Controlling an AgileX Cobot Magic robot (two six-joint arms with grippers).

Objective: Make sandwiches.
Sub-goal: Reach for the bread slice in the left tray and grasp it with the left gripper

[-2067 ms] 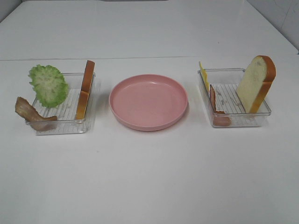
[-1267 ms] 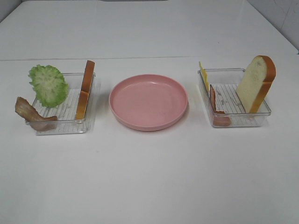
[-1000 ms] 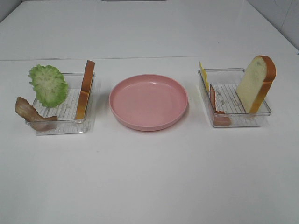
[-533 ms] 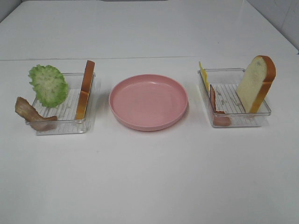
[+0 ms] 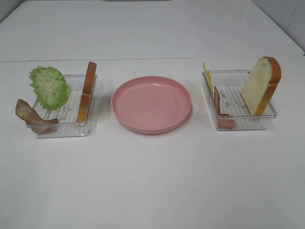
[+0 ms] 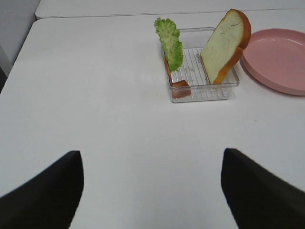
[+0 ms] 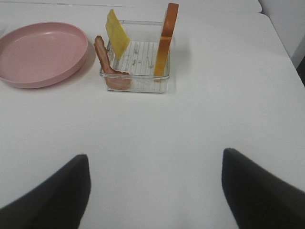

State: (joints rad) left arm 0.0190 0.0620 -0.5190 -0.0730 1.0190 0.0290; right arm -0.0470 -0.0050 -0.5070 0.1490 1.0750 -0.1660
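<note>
No assembled sandwiches are in view; the parts stand apart in two clear trays. The left tray [image 5: 62,128] holds ruffled lettuce [image 5: 49,87], a bacon strip [image 5: 31,114] and a bread slice [image 5: 86,91] on edge. The right tray [image 5: 243,126] holds a cheese slice [image 5: 208,76], bacon [image 5: 219,107] and a leaning bread slice [image 5: 261,85]. My left gripper [image 6: 152,191] is open, well short of the lettuce [image 6: 170,43] and bread [image 6: 224,45]. My right gripper [image 7: 155,191] is open too, short of the cheese [image 7: 117,39] and bread [image 7: 165,40]. Neither gripper shows in the exterior view.
A round pink plate [image 5: 151,103] with nothing on it sits between the two trays. The white table stretches bare in front of the trays toward both grippers. A seam runs across the table behind the trays.
</note>
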